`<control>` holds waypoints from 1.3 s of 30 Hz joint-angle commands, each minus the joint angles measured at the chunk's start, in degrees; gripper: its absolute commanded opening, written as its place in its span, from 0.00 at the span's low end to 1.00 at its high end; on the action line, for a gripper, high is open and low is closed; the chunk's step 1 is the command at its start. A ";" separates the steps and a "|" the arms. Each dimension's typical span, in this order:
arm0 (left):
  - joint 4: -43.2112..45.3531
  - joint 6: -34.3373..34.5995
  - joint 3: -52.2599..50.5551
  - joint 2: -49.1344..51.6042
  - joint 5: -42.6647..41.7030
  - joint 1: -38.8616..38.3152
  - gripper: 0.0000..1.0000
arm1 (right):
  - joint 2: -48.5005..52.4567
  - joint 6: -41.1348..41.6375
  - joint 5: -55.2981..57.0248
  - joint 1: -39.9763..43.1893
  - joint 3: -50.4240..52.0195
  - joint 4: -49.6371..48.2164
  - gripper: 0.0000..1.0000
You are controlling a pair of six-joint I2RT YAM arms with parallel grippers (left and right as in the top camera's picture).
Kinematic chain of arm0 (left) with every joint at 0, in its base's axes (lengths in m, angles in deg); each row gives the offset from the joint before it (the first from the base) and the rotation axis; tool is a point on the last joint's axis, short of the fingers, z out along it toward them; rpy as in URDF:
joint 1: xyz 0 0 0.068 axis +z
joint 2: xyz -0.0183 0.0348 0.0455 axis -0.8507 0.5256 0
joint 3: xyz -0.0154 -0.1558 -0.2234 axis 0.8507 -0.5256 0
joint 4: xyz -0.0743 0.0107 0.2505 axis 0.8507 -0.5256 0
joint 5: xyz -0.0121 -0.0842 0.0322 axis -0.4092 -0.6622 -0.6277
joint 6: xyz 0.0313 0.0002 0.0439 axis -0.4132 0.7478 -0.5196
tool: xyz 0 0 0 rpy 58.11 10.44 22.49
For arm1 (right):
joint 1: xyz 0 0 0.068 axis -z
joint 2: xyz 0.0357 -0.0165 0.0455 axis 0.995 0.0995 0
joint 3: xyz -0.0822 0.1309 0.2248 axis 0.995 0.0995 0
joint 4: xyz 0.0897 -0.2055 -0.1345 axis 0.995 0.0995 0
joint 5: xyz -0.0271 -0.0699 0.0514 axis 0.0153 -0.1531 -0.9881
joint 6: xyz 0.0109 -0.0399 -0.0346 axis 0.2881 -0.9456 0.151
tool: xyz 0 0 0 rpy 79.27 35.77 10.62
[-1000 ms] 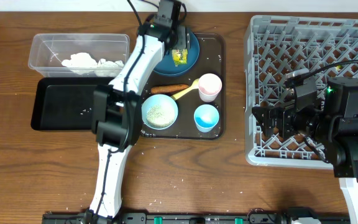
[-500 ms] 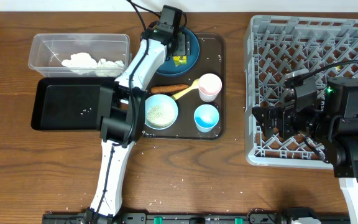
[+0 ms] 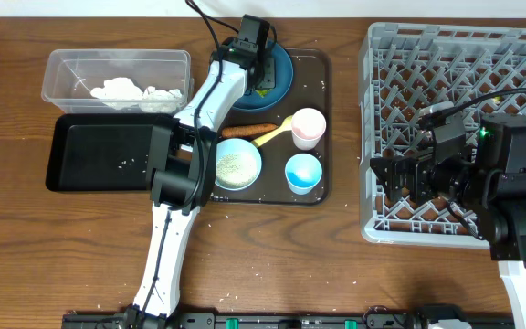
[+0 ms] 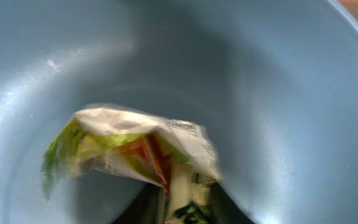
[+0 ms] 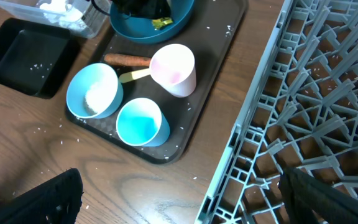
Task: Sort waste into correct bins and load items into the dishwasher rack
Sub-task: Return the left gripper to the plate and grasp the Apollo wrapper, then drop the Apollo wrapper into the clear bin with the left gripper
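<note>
My left gripper is down over the dark blue plate at the back of the brown serving tray. In the left wrist view its two dark fingers are shut on the yellow-green wrapper, which lies against the plate. My right gripper hangs wide open and holds nothing, above the left edge of the grey dishwasher rack. The clear tub holds white paper scraps. In front of it sits the black tray.
On the brown serving tray stand a pale bowl of rice, a pink cup and a light blue cup. An orange-brown stick and a yellow spoon lie between them. Rice grains dot the table.
My left gripper has come down over the plate and closed on the wrapper. The right arm has not moved.
</note>
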 commanded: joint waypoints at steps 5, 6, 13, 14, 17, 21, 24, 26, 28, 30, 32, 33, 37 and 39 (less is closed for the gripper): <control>-1.51 -0.46 0.39 -4.48 -0.31 0.02 0.06 | 0.07 0.13 -0.39 -1.11 -1.07 0.04 0.99; -2.03 -0.46 0.39 -5.90 -0.28 0.13 0.06 | 0.07 0.13 -0.39 -1.11 -1.07 0.02 0.99; -11.56 2.14 0.39 -18.23 8.59 2.82 0.06 | 0.07 0.13 -0.39 -1.11 -1.07 -0.02 0.99; -13.14 3.54 0.39 -19.71 12.35 3.58 0.06 | 0.07 0.13 -0.39 -1.11 -1.07 -0.07 0.99; -16.90 7.54 0.39 -22.16 21.11 6.29 0.06 | 0.07 0.13 -0.39 -1.11 -1.07 -0.20 0.99; -21.97 17.16 0.13 -21.90 24.81 11.30 0.06 | 0.07 0.13 -0.42 -1.11 -1.07 -0.44 0.99; -24.92 26.34 -0.72 -20.41 24.79 14.86 0.06 | 0.07 0.13 -0.42 -1.11 -1.07 -0.44 0.99; -25.29 31.50 -2.14 -19.37 24.57 16.92 0.06 | 0.07 0.13 -0.42 -1.11 -1.07 -0.44 0.99; -25.09 34.27 -3.56 -18.38 24.22 18.40 0.06 | 0.07 0.13 -0.39 -1.11 -1.07 -0.44 0.99; -24.83 34.56 -4.15 -17.25 24.15 19.26 0.06 | 0.07 0.13 -0.39 -1.11 -1.07 -0.44 0.99; -24.39 34.51 -4.22 -16.24 24.17 19.52 0.30 | 0.07 0.13 -0.42 -1.11 -1.07 -0.44 0.99; -24.22 34.36 -4.22 -16.02 24.17 19.52 0.45 | 0.07 0.13 -0.42 -1.11 -1.07 -0.46 0.99; -22.47 30.14 -4.09 -16.90 24.11 19.15 0.75 | 0.07 0.15 -0.42 -1.11 -1.07 -0.55 0.99; -22.18 27.47 -3.85 -18.14 24.11 18.71 0.77 | 0.07 0.15 -0.42 -1.11 -1.07 -0.50 0.99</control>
